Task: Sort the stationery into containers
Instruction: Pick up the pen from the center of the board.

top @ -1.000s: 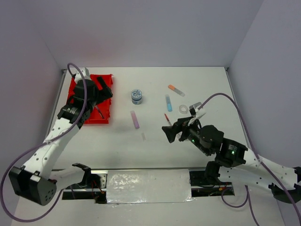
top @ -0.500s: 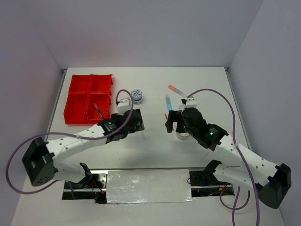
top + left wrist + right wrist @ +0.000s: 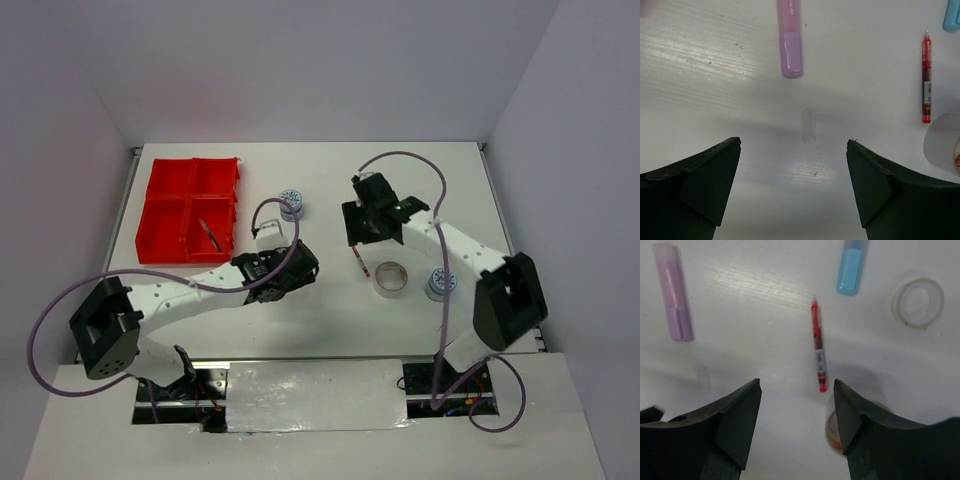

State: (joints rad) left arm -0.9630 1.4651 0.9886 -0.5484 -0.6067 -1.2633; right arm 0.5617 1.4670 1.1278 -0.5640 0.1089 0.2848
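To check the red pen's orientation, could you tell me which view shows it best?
The right wrist view: the red pen lies whole and central. The left wrist view shows it whole near its right edge; the top view only as a small thin line.

Left arm low, stretched out to the right; left pincer (image 3: 794, 144) faces down, jaws spread wide, nothing between. Right arm angled forward and leftward; right pincer (image 3: 796, 382) faces down, jaws parted, empty.

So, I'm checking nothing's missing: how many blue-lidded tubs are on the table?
2. One tub stands right of the red tray; the other tub sits right of the tape roll. The arms may hide more.
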